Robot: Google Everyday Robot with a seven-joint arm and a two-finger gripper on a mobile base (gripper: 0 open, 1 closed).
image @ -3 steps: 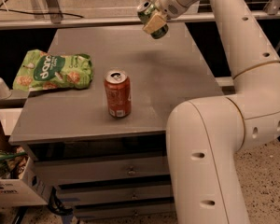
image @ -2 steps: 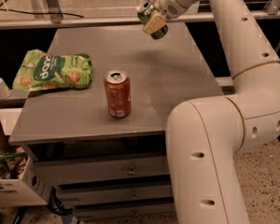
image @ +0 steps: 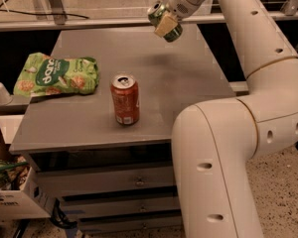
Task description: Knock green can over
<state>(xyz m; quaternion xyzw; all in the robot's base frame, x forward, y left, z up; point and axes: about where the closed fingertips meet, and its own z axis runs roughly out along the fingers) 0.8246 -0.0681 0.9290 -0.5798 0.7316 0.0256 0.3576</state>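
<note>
Fingers around green can, above table

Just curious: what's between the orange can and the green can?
Only bare table top, in the camera view. The orange can stands mid-table; the gripper holds the green can tilted above the far edge.

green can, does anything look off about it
Yes: the green can is not on the table; it hangs tilted in the end effector, gripped above the table's far side. Odd for something to be knocked over.
</note>
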